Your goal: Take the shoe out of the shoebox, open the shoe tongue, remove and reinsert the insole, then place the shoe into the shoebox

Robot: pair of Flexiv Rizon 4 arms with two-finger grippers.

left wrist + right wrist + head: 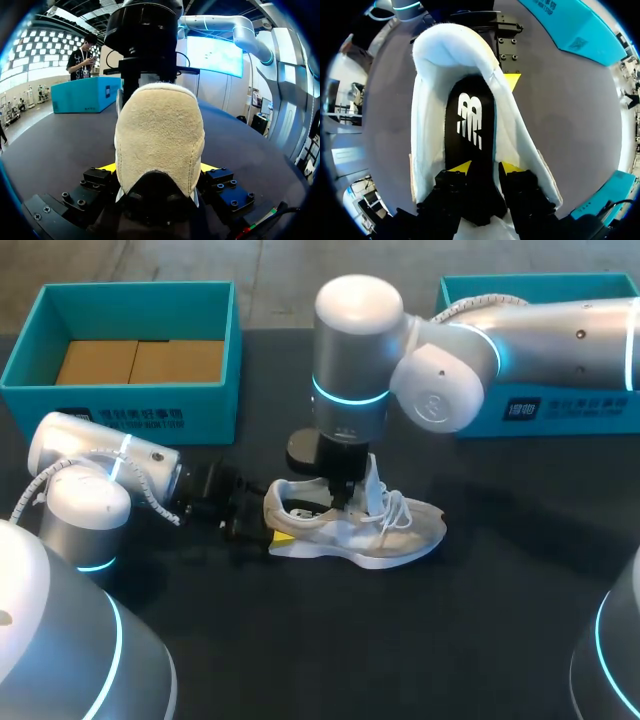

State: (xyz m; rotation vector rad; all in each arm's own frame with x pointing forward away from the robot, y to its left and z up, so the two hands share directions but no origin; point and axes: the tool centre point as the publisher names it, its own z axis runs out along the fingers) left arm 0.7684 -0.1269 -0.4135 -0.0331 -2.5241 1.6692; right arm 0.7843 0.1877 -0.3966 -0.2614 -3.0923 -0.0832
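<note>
Item: one white shoe (365, 532), lying on its sole on the dark counter (480, 640) near the middle, toe toward the right arm's side, heel toward the left arm, outside both boxes. Laces (398, 508) loose over the forefoot; tongue (374, 476) lifted upright beside the right arm's wrist. Insole (470, 125): black with a white mark, lying in the shoe's white lining, its near end rising between the right fingers. Left pincer (157, 167): low on the counter behind the shoe, closed on the fuzzy cream heel, one yellow tip at each side of it. Right pincer (486, 169): coming down from above into the shoe's opening, fingers narrow, not yet closed on the insole between the two yellow tips. Shoebox (30, 370): teal, open, at the far left of the counter, brown cardboard showing on its floor, well apart from the shoe. Second shoebox (560, 415): teal, at the far right, partly hidden behind the right arm, its contents not visible.
</note>
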